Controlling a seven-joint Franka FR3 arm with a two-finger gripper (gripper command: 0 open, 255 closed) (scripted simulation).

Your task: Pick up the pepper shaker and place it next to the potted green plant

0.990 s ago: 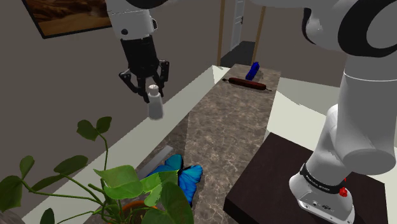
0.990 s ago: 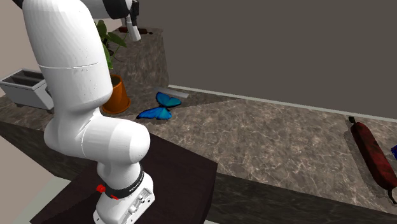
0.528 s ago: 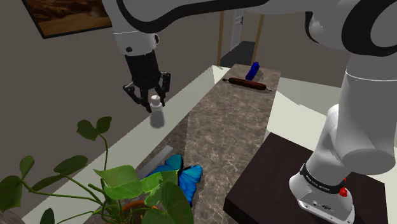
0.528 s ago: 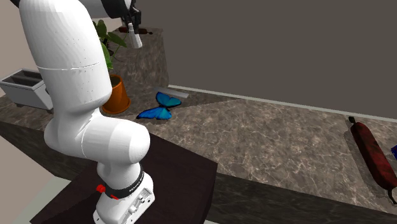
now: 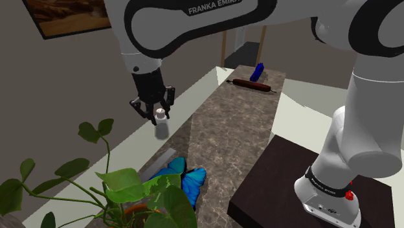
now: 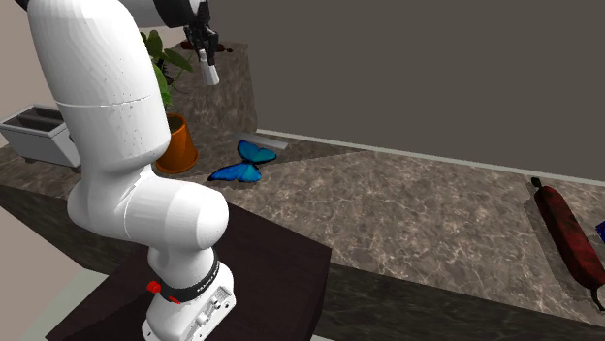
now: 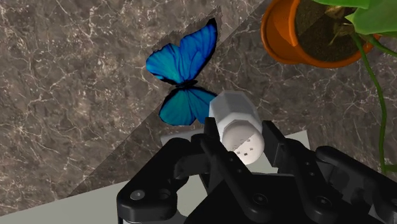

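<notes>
A white pepper shaker (image 5: 161,125) hangs in the air above the marble counter, and my gripper (image 5: 157,114) is shut on its top. In the wrist view the shaker (image 7: 236,127) sits clasped between the black fingers, its perforated cap toward the camera. The potted green plant (image 5: 139,188) stands at the shoulder view's lower left, nearer that camera than the shaker; its orange pot (image 7: 299,35) is seen beyond the gripper in the wrist view. In the second exterior view the shaker (image 6: 208,70) hangs to the right of the plant (image 6: 167,107).
A blue butterfly (image 5: 184,178) lies on the counter beside the plant. A dark red roll (image 5: 252,85) and a blue bottle (image 5: 258,71) sit at the counter's far end. A grey tray (image 6: 41,136) stands left of the pot. A wall runs along the counter.
The gripper has moved down and toward the plant with the shaker held in it, coming closer to the counter and the butterfly.
</notes>
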